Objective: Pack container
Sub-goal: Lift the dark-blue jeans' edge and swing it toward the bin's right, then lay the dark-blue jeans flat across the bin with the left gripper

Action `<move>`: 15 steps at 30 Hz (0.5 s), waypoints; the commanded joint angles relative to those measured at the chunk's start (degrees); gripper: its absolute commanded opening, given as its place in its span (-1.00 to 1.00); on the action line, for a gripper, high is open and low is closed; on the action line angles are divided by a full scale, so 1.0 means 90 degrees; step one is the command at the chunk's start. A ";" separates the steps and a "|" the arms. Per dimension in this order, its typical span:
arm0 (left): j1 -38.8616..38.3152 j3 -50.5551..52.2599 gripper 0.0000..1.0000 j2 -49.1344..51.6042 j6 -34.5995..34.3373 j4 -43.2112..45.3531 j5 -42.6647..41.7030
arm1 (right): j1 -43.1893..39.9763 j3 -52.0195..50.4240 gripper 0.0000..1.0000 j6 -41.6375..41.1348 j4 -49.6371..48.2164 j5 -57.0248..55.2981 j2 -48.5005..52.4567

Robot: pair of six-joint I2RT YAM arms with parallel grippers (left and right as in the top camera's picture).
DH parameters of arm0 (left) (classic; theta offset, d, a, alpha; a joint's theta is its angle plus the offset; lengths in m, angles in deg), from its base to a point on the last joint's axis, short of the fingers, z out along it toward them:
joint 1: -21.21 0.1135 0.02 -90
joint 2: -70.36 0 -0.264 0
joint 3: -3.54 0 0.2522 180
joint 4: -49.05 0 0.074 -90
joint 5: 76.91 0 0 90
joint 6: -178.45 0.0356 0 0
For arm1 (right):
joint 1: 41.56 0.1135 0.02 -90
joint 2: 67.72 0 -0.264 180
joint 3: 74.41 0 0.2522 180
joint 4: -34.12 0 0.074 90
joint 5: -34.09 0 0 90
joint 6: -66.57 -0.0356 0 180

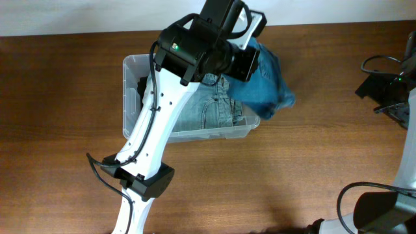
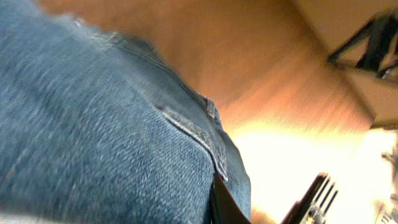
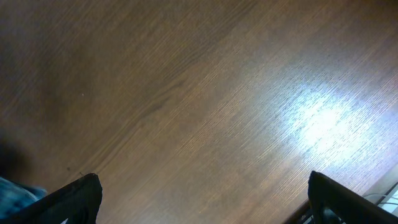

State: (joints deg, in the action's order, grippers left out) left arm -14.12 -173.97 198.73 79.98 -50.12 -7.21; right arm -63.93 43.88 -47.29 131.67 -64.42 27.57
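Blue denim jeans (image 2: 93, 137) fill the view over a blurred wooden table (image 2: 267, 74).

L arm (image 1: 156, 117) runs from the near-left edge diagonally up toward the far side, white forearm straight, black wrist (image 1: 201, 45) bent over at the top. L end effector (image 2: 268, 204) is nearly closed, pinching denim (image 2: 93, 124). R arm (image 1: 377, 209) sits low at the near-right corner. R end effector (image 3: 205, 208) points down, fingers spread fully apart.
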 commanded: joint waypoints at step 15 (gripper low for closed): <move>0.1906 -0.0114 -0.83 -0.0107 0.1047 -0.1253 0.0687 | -0.0022 -0.0019 0.97 -0.0053 0.0000 -0.0010 -0.0095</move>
State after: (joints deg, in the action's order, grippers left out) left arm 0.37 -173.97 198.73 88.28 -61.77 -2.46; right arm -63.93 43.88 -47.27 131.67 -64.42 27.57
